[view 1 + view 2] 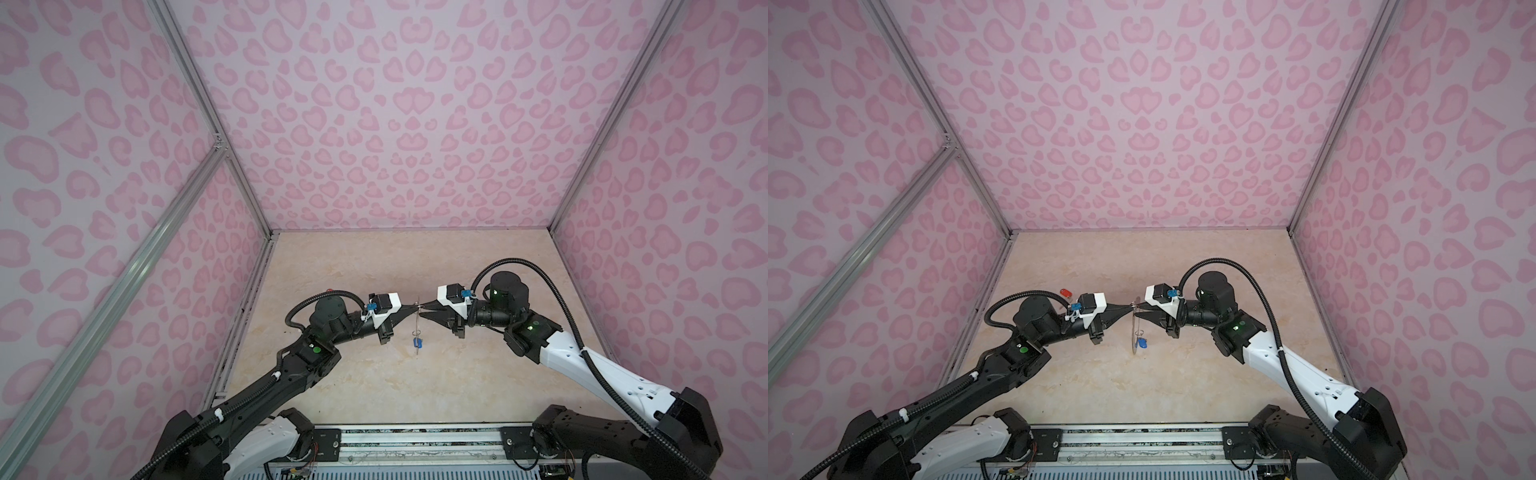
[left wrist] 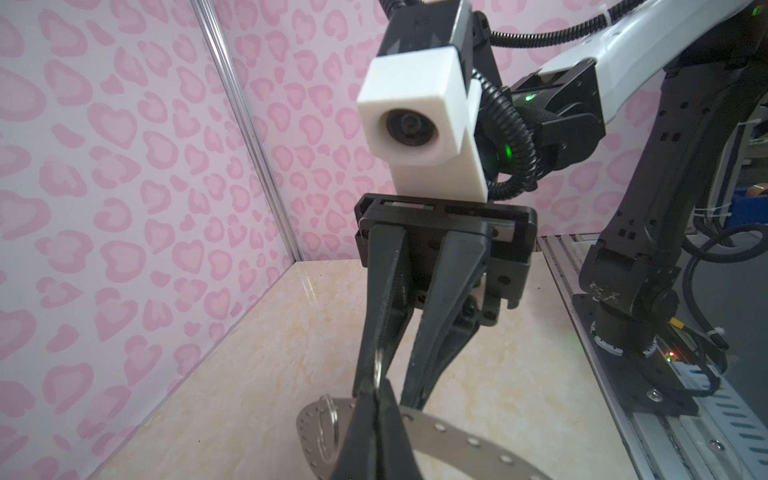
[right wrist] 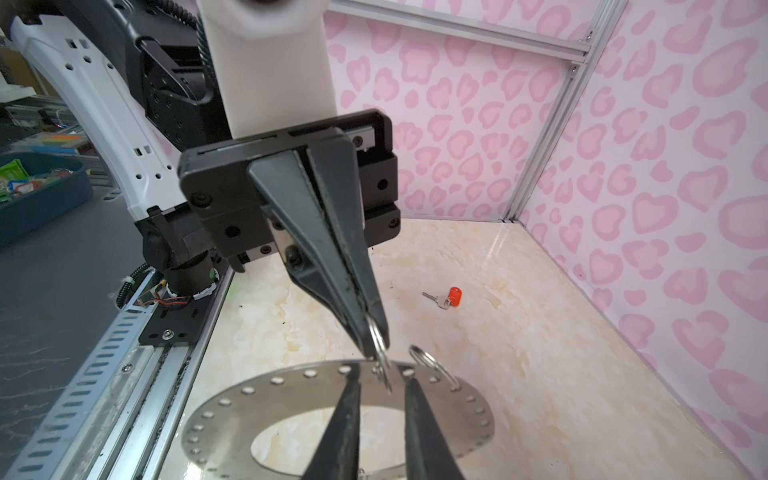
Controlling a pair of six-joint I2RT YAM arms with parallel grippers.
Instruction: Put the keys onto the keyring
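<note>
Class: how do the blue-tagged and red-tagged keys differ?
The blue-tagged key hangs from the held-up keyring; the red-tagged key lies loose on the table. The blue-tagged key is mid-table; the red-tagged key beyond the left arm. Both carry a small coloured tag.

Walls: pink everywhere here, pale lilac panels [image 1: 395, 124] crowded with heart-like blotches, at the back and on both sides.
Frame: silver aluminium posts [image 1: 217, 141] climb the corners, and a slanted bar meets one on the left wall in both top views.
Surface: beige, marble-look [image 1: 374, 374], with pale veins and a few dark specks by its left edge.
Rail: a slotted metal track [image 1: 415, 436] runs along the near edge.
Beyond: past the open side sits a dark blue bin [image 3: 37, 195] of bright packets, on a dark top.
Light: soft and even, with one bright streak gleaming on the surface near a far corner.
</note>
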